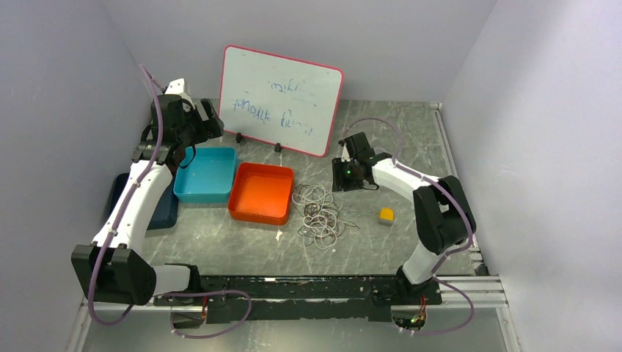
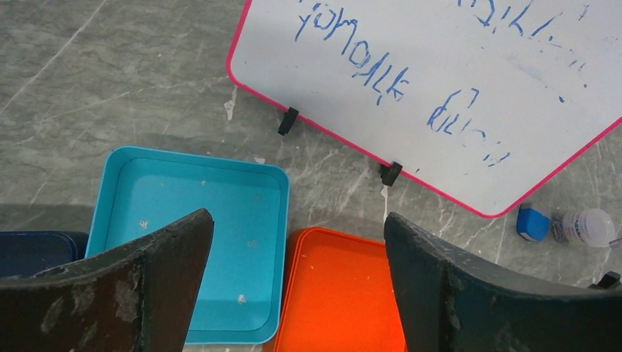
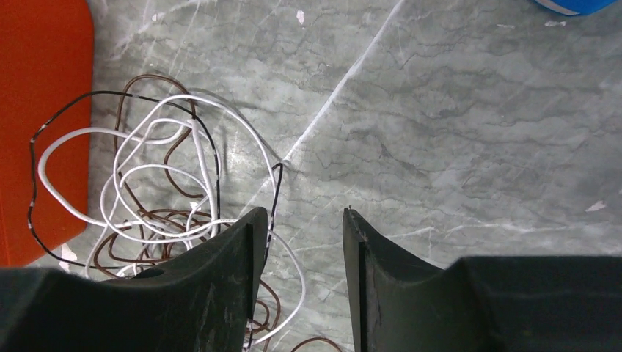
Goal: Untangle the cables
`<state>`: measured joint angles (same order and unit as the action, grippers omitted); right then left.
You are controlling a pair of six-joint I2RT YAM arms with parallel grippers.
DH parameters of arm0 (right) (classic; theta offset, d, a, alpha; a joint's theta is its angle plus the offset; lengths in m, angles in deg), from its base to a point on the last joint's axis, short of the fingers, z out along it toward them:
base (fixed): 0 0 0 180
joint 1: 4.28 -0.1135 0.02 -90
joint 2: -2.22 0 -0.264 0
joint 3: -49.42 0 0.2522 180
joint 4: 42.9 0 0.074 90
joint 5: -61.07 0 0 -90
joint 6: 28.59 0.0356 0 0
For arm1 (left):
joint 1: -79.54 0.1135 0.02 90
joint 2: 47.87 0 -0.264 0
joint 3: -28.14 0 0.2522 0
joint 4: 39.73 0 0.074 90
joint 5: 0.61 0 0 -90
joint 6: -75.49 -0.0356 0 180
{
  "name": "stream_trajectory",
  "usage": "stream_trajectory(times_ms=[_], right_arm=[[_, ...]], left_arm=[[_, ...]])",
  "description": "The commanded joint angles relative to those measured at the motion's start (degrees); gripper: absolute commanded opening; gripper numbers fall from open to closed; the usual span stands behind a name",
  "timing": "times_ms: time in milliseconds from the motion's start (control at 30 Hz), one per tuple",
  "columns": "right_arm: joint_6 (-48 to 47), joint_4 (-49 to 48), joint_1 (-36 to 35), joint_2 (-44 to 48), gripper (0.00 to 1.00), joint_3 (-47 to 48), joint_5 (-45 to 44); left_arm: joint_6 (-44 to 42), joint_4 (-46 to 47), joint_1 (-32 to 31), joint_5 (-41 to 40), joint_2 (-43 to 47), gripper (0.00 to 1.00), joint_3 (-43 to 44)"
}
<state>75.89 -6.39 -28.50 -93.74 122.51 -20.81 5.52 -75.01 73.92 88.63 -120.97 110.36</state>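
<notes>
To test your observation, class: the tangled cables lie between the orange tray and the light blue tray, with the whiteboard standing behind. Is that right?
Not quite. The cables lie between the orange tray and a small yellow block; the light blue tray sits on the orange tray's other side. The top external view shows this. The whiteboard does stand behind.

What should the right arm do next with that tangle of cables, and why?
Probably ease the right gripper toward the cables and down onto an outer loop. Its jaws stand apart, holding nothing, over mostly bare table, with the tangle lying just off to one side.
</notes>
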Motion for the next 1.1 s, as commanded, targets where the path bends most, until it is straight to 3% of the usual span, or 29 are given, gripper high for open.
stream_trajectory(times_ms=[0,267,633,1067], right_arm=[[-0.8,-1.6,-0.2,-1.9,0.45,-0.8,1.8],[-1.1,-2.1,-0.4,-4.1,0.41,-1.5,2.0],[-1.0,-4.8,-0.9,1.6,0.49,-3.5,1.1],[-2.9,-0.7,-0.9,5.0,0.53,-4.3,2.3]], left_arm=[[0.4,1.7,-0.3,1.8,-0.2,0.91,-0.1],[0.4,1.6,-0.3,1.8,-0.3,0.90,-0.3],[0.4,1.7,-0.3,2.6,-0.5,0.89,-0.5],[0.4,2.0,-0.3,3.6,-1.1,0.88,-0.9]])
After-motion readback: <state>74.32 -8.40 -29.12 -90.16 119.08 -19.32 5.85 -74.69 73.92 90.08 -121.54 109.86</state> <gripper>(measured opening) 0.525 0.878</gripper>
